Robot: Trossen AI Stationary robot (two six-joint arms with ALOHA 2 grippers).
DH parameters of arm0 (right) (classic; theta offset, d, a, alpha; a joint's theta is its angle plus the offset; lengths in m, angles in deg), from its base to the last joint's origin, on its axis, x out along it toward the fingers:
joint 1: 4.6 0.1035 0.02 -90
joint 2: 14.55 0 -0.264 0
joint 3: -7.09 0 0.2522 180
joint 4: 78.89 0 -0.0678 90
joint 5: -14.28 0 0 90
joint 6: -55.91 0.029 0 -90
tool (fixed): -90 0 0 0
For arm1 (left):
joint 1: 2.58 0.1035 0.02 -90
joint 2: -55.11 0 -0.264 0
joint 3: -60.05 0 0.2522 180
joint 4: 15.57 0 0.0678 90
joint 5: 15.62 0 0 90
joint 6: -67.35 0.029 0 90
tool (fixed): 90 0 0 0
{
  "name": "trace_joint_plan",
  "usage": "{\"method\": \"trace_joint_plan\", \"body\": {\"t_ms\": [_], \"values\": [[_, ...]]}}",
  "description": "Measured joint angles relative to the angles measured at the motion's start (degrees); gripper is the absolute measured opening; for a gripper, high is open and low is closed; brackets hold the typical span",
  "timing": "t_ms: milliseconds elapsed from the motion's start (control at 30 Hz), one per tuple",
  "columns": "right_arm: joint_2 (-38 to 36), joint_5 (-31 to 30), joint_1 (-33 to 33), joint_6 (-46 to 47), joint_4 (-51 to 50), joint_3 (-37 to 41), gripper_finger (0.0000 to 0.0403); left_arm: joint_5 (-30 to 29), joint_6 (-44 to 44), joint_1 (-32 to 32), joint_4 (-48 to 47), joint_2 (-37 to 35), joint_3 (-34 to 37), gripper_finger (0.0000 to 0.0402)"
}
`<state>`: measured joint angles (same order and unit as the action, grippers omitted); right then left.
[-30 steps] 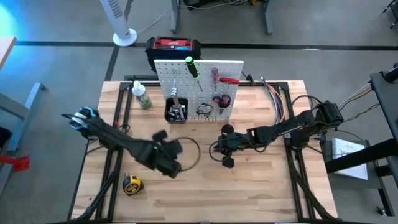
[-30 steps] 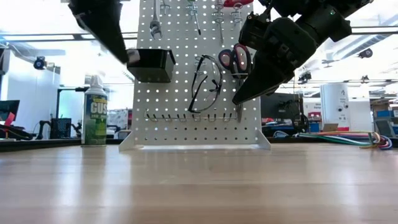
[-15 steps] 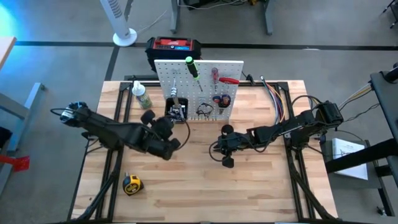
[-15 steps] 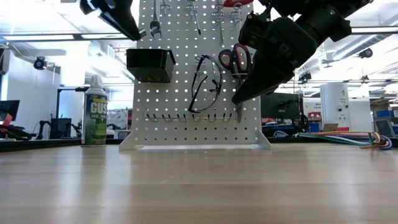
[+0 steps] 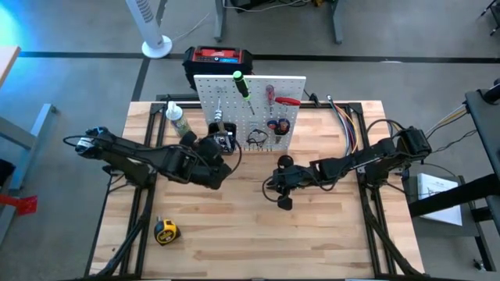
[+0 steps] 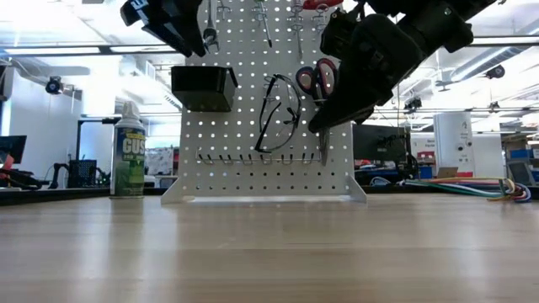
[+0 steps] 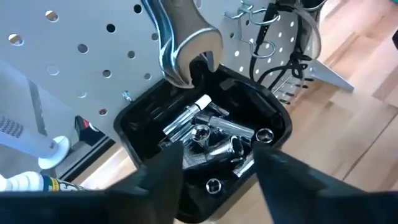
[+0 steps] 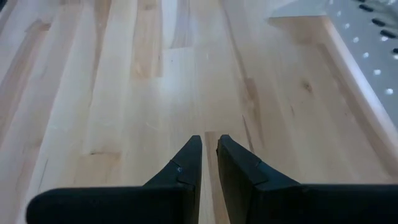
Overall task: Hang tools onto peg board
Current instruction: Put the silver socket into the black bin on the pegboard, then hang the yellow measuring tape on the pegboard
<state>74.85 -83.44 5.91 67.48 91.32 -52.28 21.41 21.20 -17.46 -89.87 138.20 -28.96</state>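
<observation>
High view. Left gripper (image 5: 216, 152) sits at the foot of the peg board (image 5: 291, 84), right over the small black bin (image 5: 221, 141). Right gripper (image 5: 283, 184) waits over bare table (image 5: 328, 242), in front of the board's right half. The tape measure (image 5: 164, 231) lies near the table's front-left, well apart from the board, not yet hung. A green screwdriver (image 5: 241, 84) and a red tool (image 5: 286, 101) are already on the board. A bottle (image 5: 179, 121) stands left of the board; a red-and-black box (image 5: 219, 58) sits behind it.

Low view. The left arm comes in above the bin (image 6: 202, 87). Glasses (image 6: 278, 114) and pink-handled scissors (image 6: 318, 80) hang on the panel; the right arm partly covers the scissors.

Left wrist view. Fingers (image 7: 163, 177) stand apart, released, nothing between them. Below them the bin (image 7: 273, 109) holds loose silver sockets (image 7: 208, 140). A wrench (image 7: 181, 40) hangs just over it, open jaw down.

Right wrist view. Fingers (image 8: 189, 162) nearly touching, clenched on nothing, over wood.

Judgement: the step looks like a drop into the bin, just done. To finish well, lift straight up and away; the hanging wrench is close and easily knocked. The tape measure seems next, and the bottle and bin crowd the left approach.
</observation>
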Motion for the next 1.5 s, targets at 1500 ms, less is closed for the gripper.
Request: {"method": "trace_joint_plan", "body": {"t_ms": [1500], "values": [[-6.1,-12.9,-12.4,7.8,22.1,27.7,0.0008,5.0,-31.5,-31.4,-3.7,14.9,-0.1,0.0265]]}}
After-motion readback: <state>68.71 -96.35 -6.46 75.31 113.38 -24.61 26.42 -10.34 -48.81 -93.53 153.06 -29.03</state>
